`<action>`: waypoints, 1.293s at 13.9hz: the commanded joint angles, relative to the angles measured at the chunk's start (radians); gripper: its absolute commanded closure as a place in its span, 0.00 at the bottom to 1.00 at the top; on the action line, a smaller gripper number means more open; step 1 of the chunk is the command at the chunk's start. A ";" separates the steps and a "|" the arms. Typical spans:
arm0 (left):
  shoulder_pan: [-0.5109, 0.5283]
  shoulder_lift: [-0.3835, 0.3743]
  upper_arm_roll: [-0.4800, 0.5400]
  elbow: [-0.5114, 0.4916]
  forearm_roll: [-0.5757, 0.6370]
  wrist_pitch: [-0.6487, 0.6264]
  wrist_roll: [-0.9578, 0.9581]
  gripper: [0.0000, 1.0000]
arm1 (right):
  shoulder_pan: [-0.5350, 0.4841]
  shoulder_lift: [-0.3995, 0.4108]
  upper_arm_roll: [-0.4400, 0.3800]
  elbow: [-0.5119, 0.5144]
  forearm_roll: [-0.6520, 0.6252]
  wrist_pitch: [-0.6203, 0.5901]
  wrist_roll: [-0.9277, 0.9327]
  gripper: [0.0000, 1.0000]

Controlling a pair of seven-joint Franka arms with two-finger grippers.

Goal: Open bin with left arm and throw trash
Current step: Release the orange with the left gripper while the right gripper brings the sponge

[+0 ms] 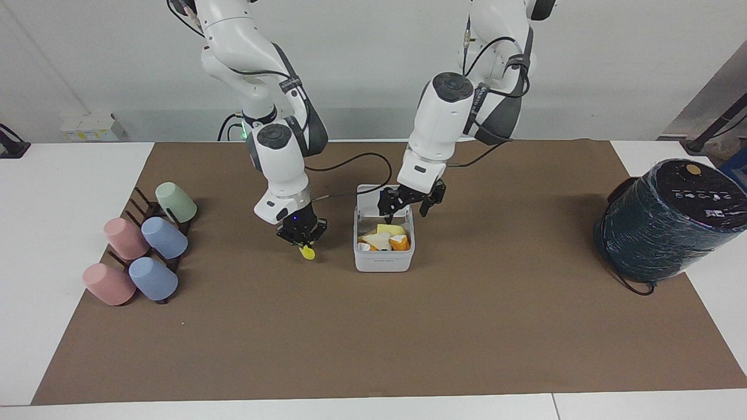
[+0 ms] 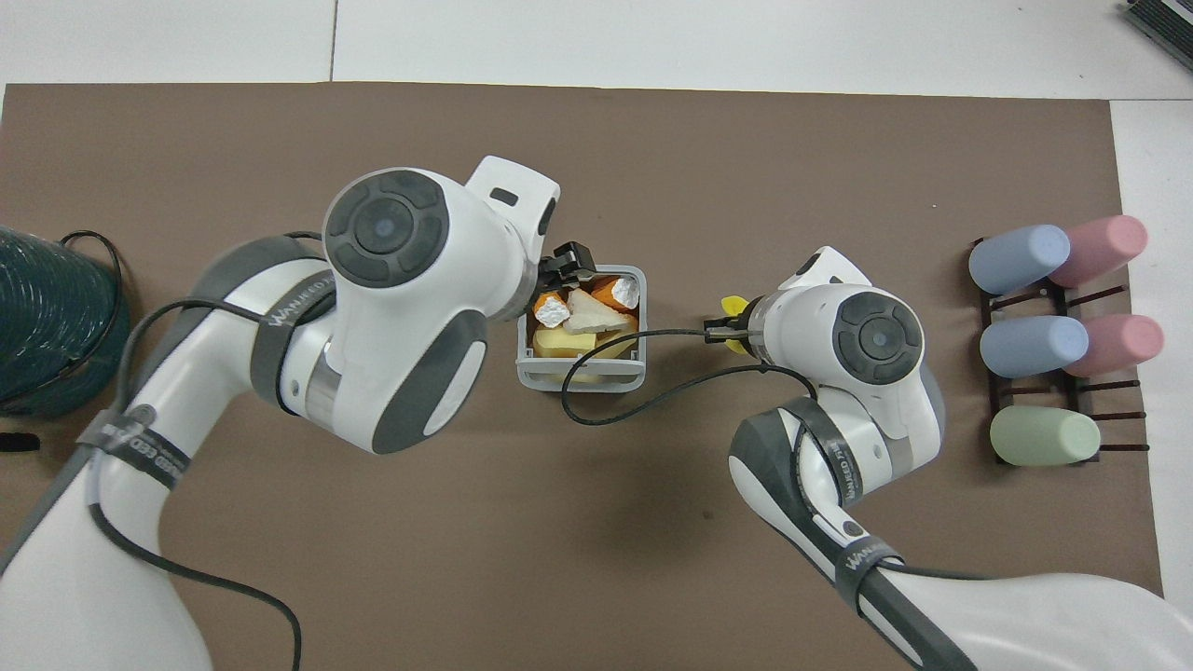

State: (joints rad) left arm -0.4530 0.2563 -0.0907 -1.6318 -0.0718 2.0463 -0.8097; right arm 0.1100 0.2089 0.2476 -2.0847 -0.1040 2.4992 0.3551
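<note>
Left end effector [image 1: 410, 208] spread open above the lidless-looking bin [image 1: 384, 256]; right end effector [image 1: 301, 238] clamped on a yellow scrap [image 1: 307, 252] beside it.

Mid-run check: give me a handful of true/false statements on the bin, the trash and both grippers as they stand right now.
1. The bin has its lid up. True.
2. The left gripper holds an orange piece. False: it is open and empty over the bin.
3. The right gripper is shut on a yellow scrap. True.
4. The bin is empty. False: cream, yellow and orange trash lies in it.
5. The yellow scrap hangs over the bin. False: it is beside the bin, toward the right arm's end.
</note>
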 commanded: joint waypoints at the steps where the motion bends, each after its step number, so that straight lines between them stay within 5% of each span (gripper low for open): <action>1: 0.080 0.006 -0.003 0.075 -0.005 -0.131 0.085 0.00 | 0.031 -0.013 0.013 0.125 -0.002 -0.138 0.086 1.00; 6: 0.212 -0.005 0.003 0.093 0.003 -0.262 0.338 0.00 | 0.143 0.035 0.013 0.285 0.104 -0.154 0.274 1.00; 11: 0.327 -0.028 0.003 0.092 0.067 -0.321 0.570 0.00 | 0.226 0.066 0.013 0.304 0.103 -0.134 0.409 0.98; 12: 0.352 -0.037 0.003 0.092 0.069 -0.322 0.604 0.00 | 0.231 0.072 0.012 0.301 0.096 -0.138 0.416 0.82; 14: 0.375 -0.064 0.003 0.087 0.069 -0.328 0.624 0.00 | 0.231 0.072 0.013 0.302 0.093 -0.146 0.420 0.10; 15: 0.378 -0.080 0.003 0.087 0.069 -0.340 0.624 0.00 | 0.232 0.070 0.012 0.305 0.092 -0.152 0.420 0.00; 18: 0.378 -0.137 0.003 0.081 0.069 -0.363 0.624 0.00 | 0.231 0.069 0.012 0.307 0.087 -0.149 0.418 0.00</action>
State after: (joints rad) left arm -0.0791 0.1629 -0.0805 -1.5459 -0.0223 1.7150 -0.1937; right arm 0.3442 0.2703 0.2554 -1.8012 -0.0150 2.3630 0.7584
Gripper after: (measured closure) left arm 0.000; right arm 0.339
